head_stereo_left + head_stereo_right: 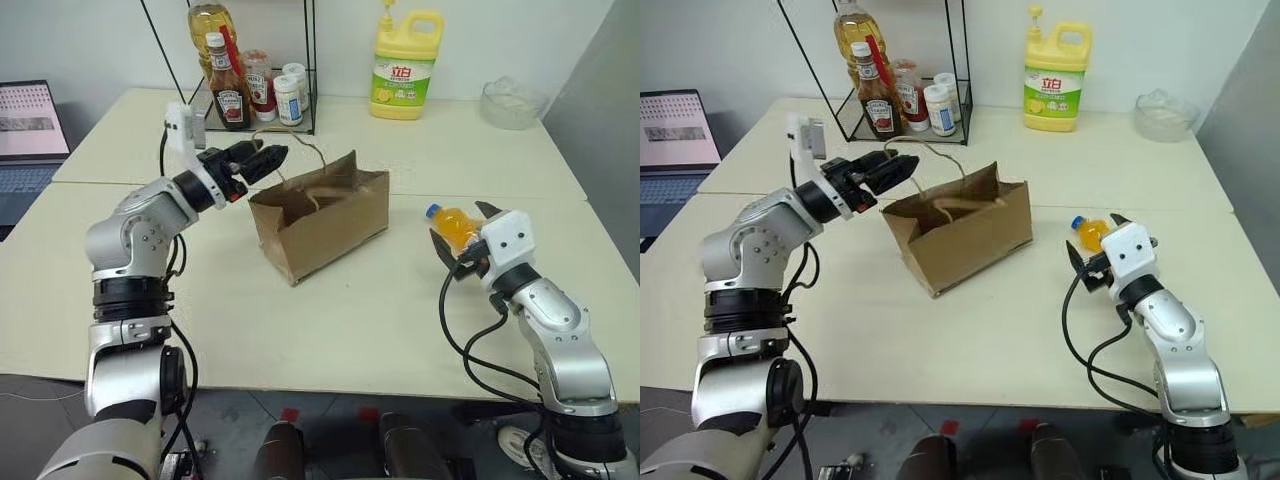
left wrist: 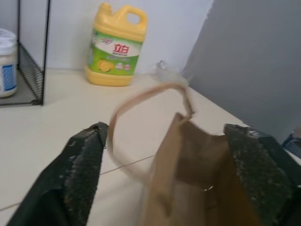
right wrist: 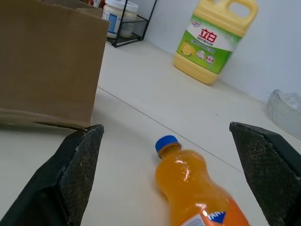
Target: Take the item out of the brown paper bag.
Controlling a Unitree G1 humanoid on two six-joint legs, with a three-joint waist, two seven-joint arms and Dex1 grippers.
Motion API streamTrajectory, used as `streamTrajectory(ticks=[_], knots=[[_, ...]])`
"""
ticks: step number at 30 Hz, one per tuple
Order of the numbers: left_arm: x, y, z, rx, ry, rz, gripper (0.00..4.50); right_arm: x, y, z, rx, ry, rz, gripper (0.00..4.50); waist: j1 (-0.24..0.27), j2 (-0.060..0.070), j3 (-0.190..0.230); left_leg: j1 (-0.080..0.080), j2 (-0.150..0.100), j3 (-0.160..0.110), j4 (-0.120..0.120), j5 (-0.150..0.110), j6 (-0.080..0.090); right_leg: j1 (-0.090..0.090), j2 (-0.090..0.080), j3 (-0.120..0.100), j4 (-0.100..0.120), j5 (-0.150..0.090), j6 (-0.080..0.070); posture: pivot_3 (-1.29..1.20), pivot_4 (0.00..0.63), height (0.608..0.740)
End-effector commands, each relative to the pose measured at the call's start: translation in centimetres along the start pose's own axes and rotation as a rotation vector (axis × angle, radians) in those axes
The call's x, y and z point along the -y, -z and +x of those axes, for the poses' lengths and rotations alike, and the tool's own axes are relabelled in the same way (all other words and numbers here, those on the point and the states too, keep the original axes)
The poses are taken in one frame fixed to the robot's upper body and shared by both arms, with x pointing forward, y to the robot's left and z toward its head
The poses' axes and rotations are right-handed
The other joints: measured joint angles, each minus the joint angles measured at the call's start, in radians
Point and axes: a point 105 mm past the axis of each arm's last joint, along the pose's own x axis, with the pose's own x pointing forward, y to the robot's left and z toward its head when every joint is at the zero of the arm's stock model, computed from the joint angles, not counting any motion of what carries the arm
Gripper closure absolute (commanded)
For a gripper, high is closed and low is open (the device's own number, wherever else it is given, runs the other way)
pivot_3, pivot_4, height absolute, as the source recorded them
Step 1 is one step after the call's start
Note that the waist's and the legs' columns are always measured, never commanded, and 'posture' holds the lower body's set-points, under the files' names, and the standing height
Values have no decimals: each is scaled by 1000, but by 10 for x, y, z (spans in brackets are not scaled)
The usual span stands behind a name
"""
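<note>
The brown paper bag (image 1: 330,225) stands upright and open at the table's middle, its thin loop handles (image 2: 141,101) sticking up. My left gripper (image 1: 265,157) hovers at the bag's upper left corner, open; in the left wrist view the handle and the bag's rim show between its fingers (image 2: 80,174). The item, a small bottle of orange liquid with a blue cap (image 1: 452,225), lies on its side on the table to the right of the bag. My right gripper (image 1: 466,231) is open above and short of the bottle (image 3: 193,188), and its fingers (image 3: 70,179) stand well apart from it.
A yellow detergent jug (image 1: 405,65) stands at the back. A black wire rack (image 1: 250,90) with sauce bottles and jars is at the back left, a glass bowl (image 1: 510,103) at the back right. A laptop (image 1: 30,125) sits far left.
</note>
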Motion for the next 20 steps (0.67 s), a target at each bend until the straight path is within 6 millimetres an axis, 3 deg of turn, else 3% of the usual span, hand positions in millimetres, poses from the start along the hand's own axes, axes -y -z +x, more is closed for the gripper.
streamTrajectory(ticks=[1,8,11,15,20], knots=[[13,-17,-28,18,-11,111,29,3,-6,-13,20,46,14,0,0,0,0,0,0,0,0,0,0,0,0,0,0,0,0,0,150,740],[11,25,-72,-87,-256,334,29,-19,15,-37,-48,27,94,0,6,0,0,1,1,1,0,-1,1,2,0,1,0,0,0,0,150,740],[7,67,-95,-138,-414,322,29,-28,26,-45,-97,53,198,0,7,0,-1,3,1,1,0,-1,2,2,0,2,0,0,0,0,150,740],[23,124,-118,-243,-530,304,29,-37,40,-54,-170,89,312,0,6,-2,-2,2,2,2,0,-1,2,2,1,2,0,0,0,0,150,740],[45,161,-130,-286,-611,232,29,-49,50,-66,-243,119,448,0,13,-3,-3,3,1,2,0,-2,3,2,0,2,0,0,0,0,150,740]])
